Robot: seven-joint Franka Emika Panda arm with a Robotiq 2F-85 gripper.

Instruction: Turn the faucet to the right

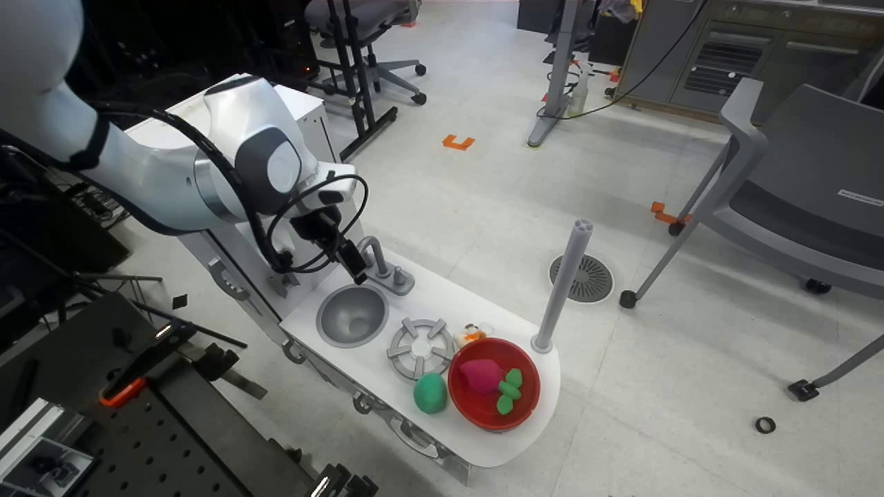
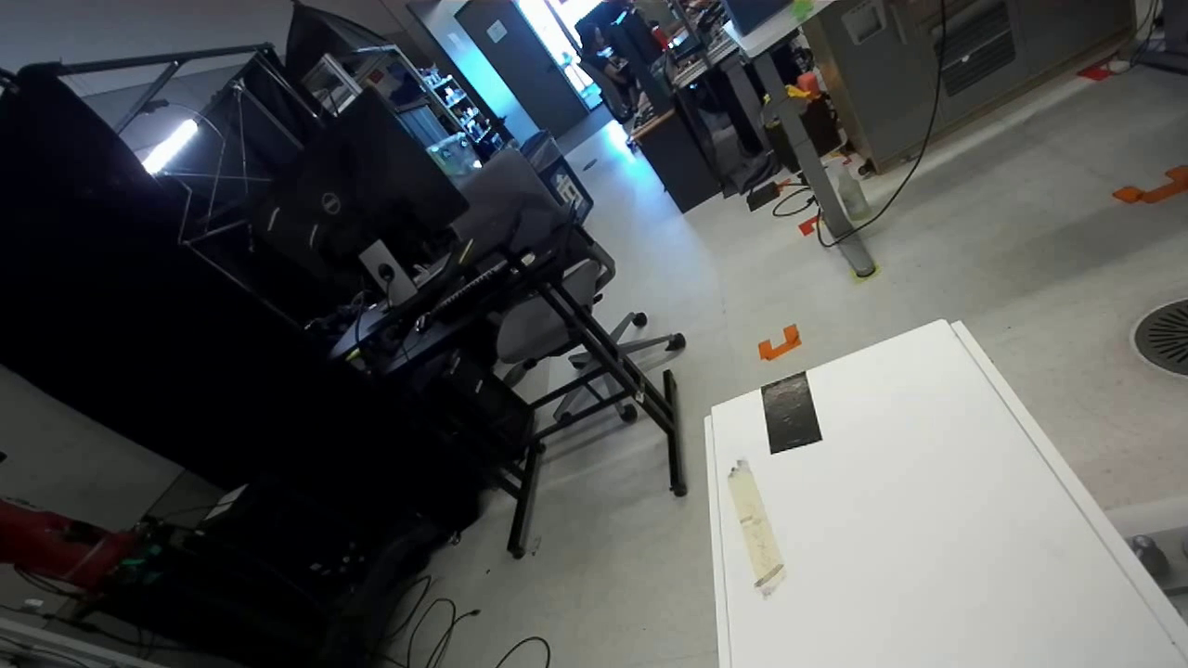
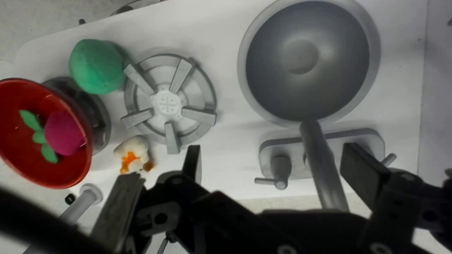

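At the left of an exterior view we have the white Panda arm (image 1: 248,148), stretched toward a white toy kitchen counter (image 1: 438,300). Its Robotiq gripper (image 3: 278,167) points down at the counter, and in the wrist view we see the fingers (image 3: 363,173) spread wide apart. Next comes the round grey sink basin (image 1: 349,310), and just beside it the small silver-grey faucet (image 1: 387,273), its spout (image 3: 319,160) rising from a flat base (image 3: 297,149) between two lever handles (image 3: 281,168), one partly hidden behind a finger. In the wrist view the spout shows between the fingers, nearer one of them, its tip overlapping the basin's rim; whether a finger touches it, we cannot tell. Further right we come to the grey burner grate (image 1: 421,350), the green rounded toy (image 1: 431,393) just beside it, and a small white-and-orange piece (image 1: 472,335) that we cannot name. Near these we find the glossy red bowl (image 1: 476,406), holding a magenta toy vegetable (image 1: 481,376) with green leaves (image 1: 510,391). Then we see the tall grey pole (image 1: 565,283) standing on its round foot at the counter's rounded end, and farthest right, on the floor, a grey armchair (image 1: 822,159) on casters
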